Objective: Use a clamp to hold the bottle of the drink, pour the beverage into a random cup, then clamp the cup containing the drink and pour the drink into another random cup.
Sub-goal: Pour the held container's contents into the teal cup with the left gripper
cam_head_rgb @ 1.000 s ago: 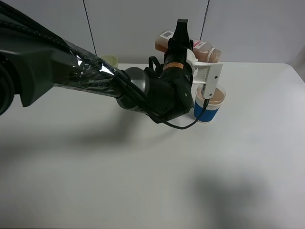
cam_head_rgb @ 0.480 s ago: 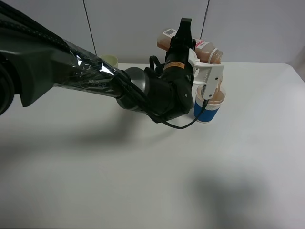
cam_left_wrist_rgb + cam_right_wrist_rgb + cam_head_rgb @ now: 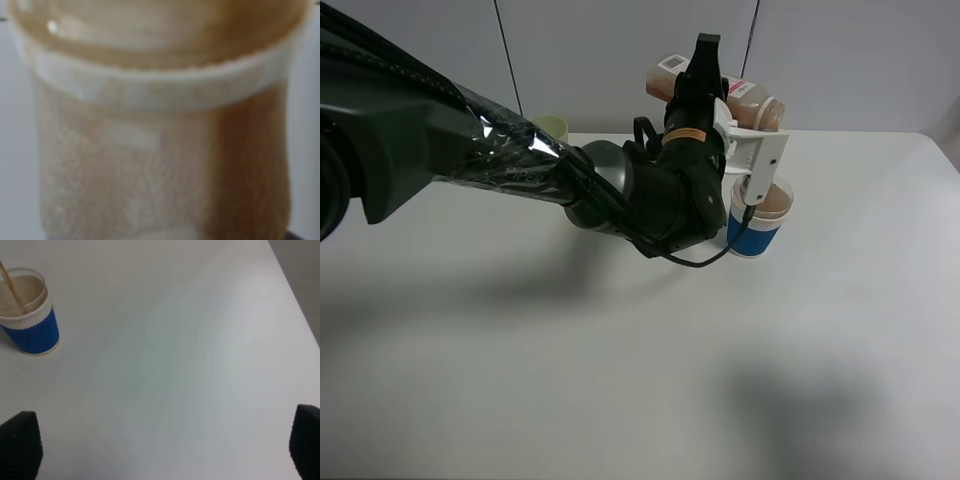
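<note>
The flat, matte white table (image 3: 520, 380) carries the whole set-up. The left arm (image 3: 470, 140), a thick black tube wrapped in glossy, wrinkled clear film, reaches from the left side across the middle and ends in a rounded black wrist joint. A white plastic bracket (image 3: 760, 165) with a thin black cable hangs from that wrist. The left gripper (image 3: 705, 60) is clamped on the small clear plastic bottle (image 3: 750, 105), squarish in body with a pink-red label. The bottle lies tilted close to horizontal, with its wide, pale, round mouth directly above the cup. In the left wrist view the bottle (image 3: 150, 150) fills the picture, blurred, with a ribbed whitish ring. The right gripper (image 3: 160, 450) has its two black fingertips wide apart above bare table, holding nothing. The short translucent whitish blue-banded cup (image 3: 757, 225) stands upright on the table. It holds brown beverage (image 3: 773, 203), and a thin stream enters it (image 3: 10, 287). A pale yellow-green tumbler (image 3: 552, 127) stands behind the arm, mostly hidden.
</note>
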You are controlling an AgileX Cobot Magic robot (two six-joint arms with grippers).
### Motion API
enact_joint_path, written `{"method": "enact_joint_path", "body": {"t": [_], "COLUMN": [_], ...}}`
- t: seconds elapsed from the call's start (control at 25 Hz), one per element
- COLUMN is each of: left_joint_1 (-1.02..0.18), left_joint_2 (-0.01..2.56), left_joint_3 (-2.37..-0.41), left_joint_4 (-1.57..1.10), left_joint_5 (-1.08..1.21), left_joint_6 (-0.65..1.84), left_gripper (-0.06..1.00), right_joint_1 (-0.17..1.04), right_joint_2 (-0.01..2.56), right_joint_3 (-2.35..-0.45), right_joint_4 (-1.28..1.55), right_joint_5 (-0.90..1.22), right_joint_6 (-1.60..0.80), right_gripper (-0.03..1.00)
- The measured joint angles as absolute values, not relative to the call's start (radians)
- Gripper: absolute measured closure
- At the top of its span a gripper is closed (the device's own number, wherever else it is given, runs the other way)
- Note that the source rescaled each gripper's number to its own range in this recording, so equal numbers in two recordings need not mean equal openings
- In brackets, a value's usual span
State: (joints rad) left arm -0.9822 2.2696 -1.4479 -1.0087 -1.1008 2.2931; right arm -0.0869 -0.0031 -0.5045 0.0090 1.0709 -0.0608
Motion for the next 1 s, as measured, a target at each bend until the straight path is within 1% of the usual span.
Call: {"method": "enact_joint_path", "body": {"t": [1.0], "left_joint_1": [-0.982], "left_joint_2": [2.270], "left_joint_3": [-1.448], "left_joint_4": [-1.009], "left_joint_5": [-1.143], "left_joint_6": [2.295], "left_gripper": [0.93], "right_joint_1": [-0.087], "right_joint_2": [-0.003], "right_joint_3": [-0.504], "right_joint_4": [0.009], "right_joint_5": [1.071], "right_joint_6": [-0.060], "right_gripper": [-0.03]}}
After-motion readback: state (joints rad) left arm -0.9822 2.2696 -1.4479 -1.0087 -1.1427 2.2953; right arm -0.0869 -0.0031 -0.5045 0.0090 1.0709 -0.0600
